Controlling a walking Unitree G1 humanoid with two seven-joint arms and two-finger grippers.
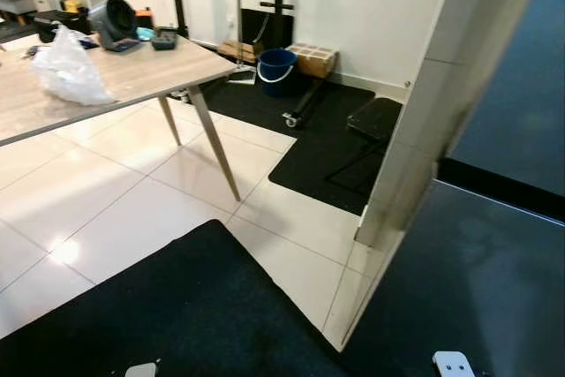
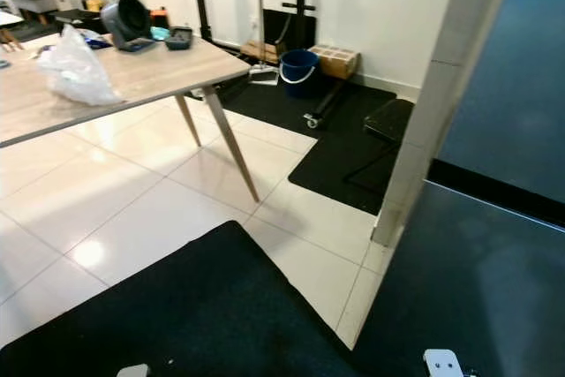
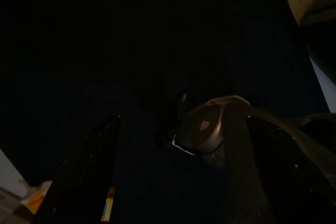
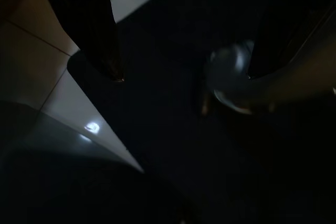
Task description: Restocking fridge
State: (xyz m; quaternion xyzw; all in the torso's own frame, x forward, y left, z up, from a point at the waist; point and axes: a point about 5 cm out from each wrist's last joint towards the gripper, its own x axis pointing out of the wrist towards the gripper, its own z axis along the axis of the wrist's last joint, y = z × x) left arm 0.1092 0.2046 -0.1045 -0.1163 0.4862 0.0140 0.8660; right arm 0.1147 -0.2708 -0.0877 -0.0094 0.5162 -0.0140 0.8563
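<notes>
A tall panel with a white edge [image 1: 424,112] and a dark glossy face [image 1: 477,271] stands at my right, down to the floor. On the wooden table [image 1: 150,72] at the left lies a crumpled clear plastic bag [image 1: 69,68]. Both arms hang low over a black mat. My left gripper [image 3: 181,121] shows dimly in its wrist view, its fingers [image 3: 89,171] apart with nothing between them. My right gripper [image 4: 184,76] is open above the mat's corner and white tile, also holding nothing.
A black floor mat [image 1: 177,306] lies just before me on glossy white tiles. The table carries a grey fan [image 1: 113,19] and a small tray [image 1: 164,39]. By the far wall stand a blue bucket [image 1: 276,70], a box [image 1: 312,59] and black gym mats [image 1: 327,156].
</notes>
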